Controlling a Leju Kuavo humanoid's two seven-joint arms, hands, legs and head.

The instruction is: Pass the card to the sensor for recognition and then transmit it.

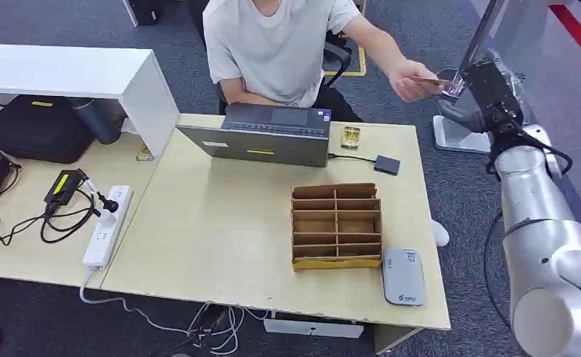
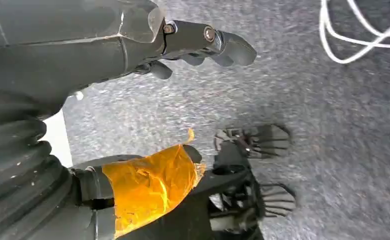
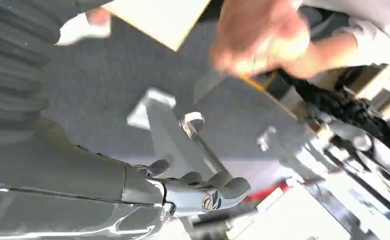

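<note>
Head view: the table (image 1: 220, 238) carries everything here, a pale wooden top with a person (image 1: 276, 44) in a light shirt seated behind its far edge. Against that far edge sits a grey laptop (image 1: 265, 134), lid tilted back away from the person. In front of the laptop, nearer the robot, stands a brown cardboard divider box (image 1: 337, 225), and just beside the box's near right corner lies the flat grey sensor (image 1: 403, 277). Right of the laptop, a small dark adapter (image 1: 387, 164) rests on the table, joined to the laptop by a cable, with a small gold object (image 1: 350, 137) between them. Far left of the laptop, a white power strip (image 1: 107, 226) lies along the seam of a neighbouring desk. The right arm (image 1: 540, 238) reaches up past the table's right edge, well beyond the laptop, and the right hand (image 1: 488, 85) is raised there. The person's hand (image 1: 413, 80) meets it, pinching the card (image 1: 430, 80), thin and tan, whose far end is at the robot's fingers; whether they grip it or are loose, I cannot tell. In the left wrist view the left hand (image 2: 148, 45) hangs above grey carpet, fingers (image 2: 232, 47) curled and holding nothing.
</note>
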